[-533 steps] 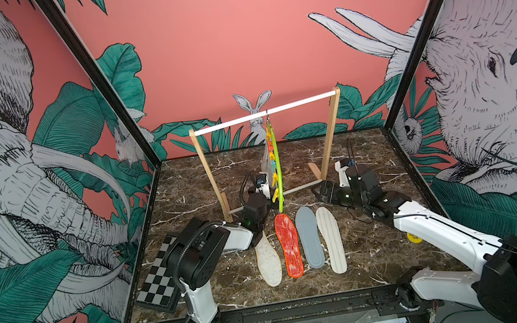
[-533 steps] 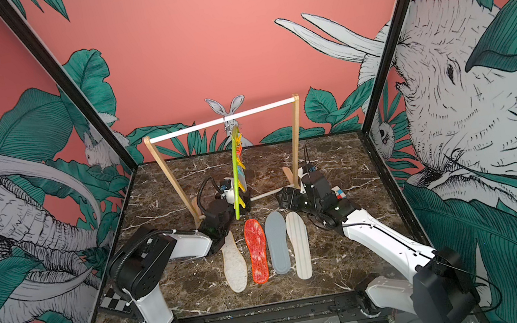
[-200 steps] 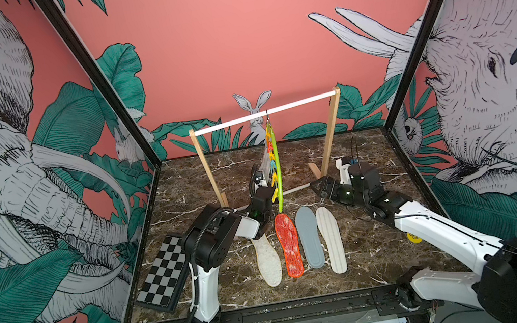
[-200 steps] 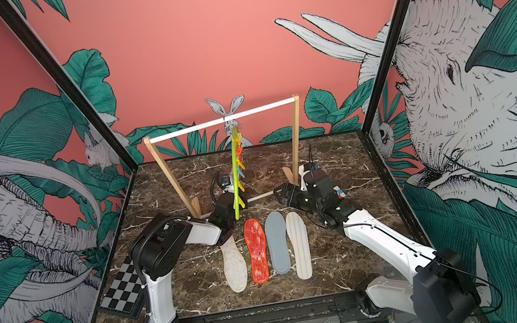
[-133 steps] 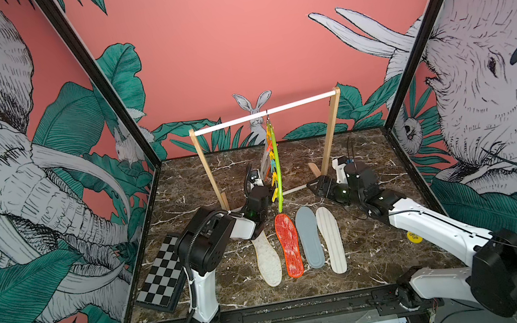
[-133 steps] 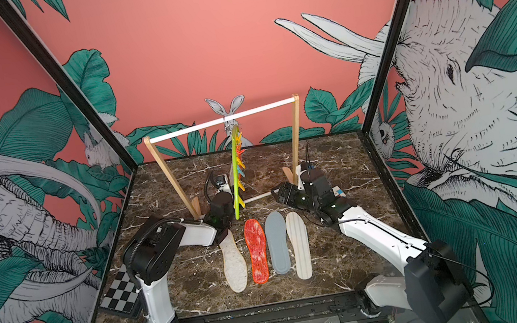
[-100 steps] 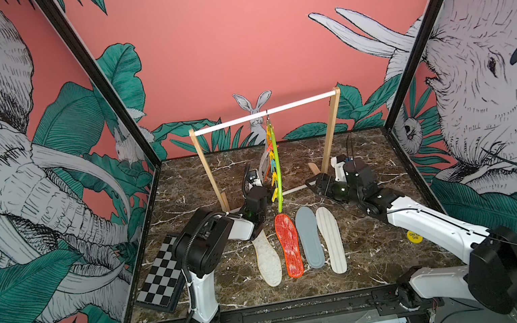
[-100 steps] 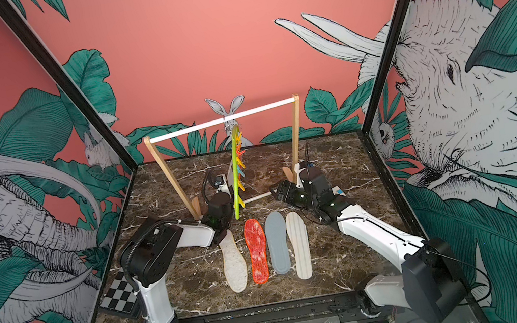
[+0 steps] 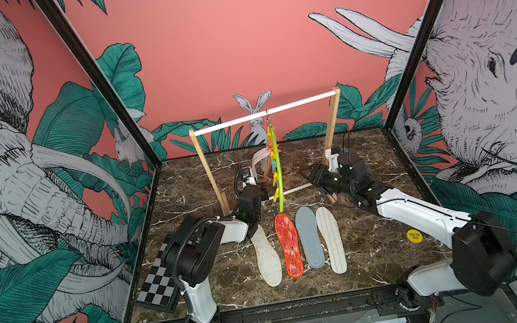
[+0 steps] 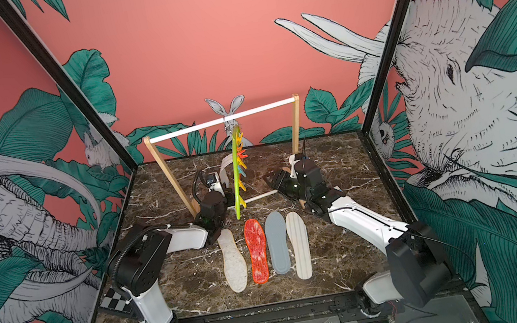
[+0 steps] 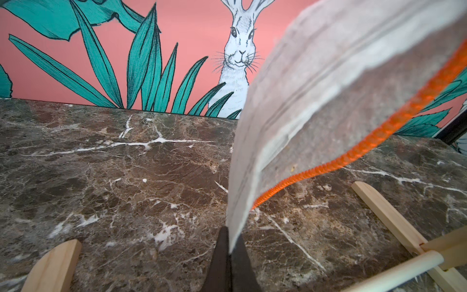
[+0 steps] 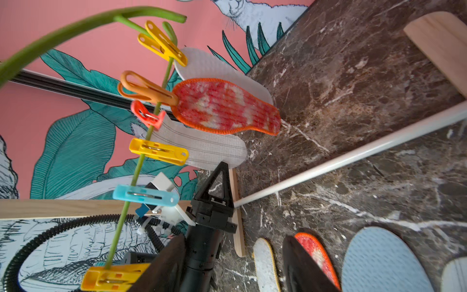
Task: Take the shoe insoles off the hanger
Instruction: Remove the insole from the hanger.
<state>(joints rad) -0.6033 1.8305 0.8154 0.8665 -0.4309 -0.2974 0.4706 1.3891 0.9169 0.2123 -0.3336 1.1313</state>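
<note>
The lime-green hanger (image 9: pixel 276 166) hangs edge-on from the rack's white bar, also in the other top view (image 10: pixel 236 173). Its pegs hold a white dimpled insole (image 12: pixel 214 68), a red-orange insole (image 12: pixel 227 108) and a white striped insole (image 12: pixel 202 149). My left gripper (image 11: pixel 230 252) is shut on the striped insole's (image 11: pixel 316 101) free end, reaching in from the front of the rack (image 9: pixel 253 170). My right gripper (image 12: pixel 232 268) stands open just right of the hanger (image 9: pixel 309 173), a yellow peg (image 12: pixel 111 276) beside one finger. A cream (image 9: pixel 266 257), a red (image 9: pixel 289 246), a grey-blue (image 9: pixel 309 237) and a striped insole (image 9: pixel 331 239) lie in front.
The wooden rack (image 9: pixel 204 164) stands mid-table, its low white rail (image 9: pixel 294 190) and feet near both grippers. A chequered board (image 9: pixel 157 286) lies at the front left under the left arm. A yellow sticker (image 9: pixel 414 236) lies at the right.
My left gripper has closed on the striped insole's end. The right arm has moved left towards the hanger, and its jaws have narrowed.
</note>
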